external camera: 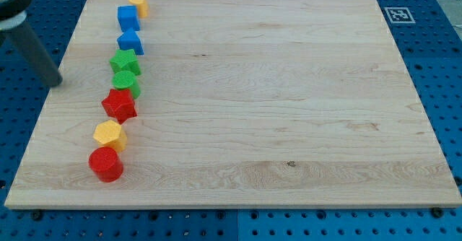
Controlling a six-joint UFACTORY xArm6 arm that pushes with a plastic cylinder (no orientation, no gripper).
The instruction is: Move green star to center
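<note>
Moving just above the wooden board's left edge, my tip (55, 83) has no fingers.

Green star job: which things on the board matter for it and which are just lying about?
For the job:
green star
my tip, left of the blocks' column

Lying about:
yellow block at top
two blue blocks
green block
red star
yellow block
red block

Along the view's left side of the wooden worktop (289, 125) eight blocks run top to bottom: yellow block (138, 3), blue cube (128, 17), blue block (131, 42), green star (124, 61), green block (126, 83), red star (120, 105), yellow hexagon block (110, 135), red cylinder (106, 164). My tip (55, 83) sits left of the green ones, apart.
</note>
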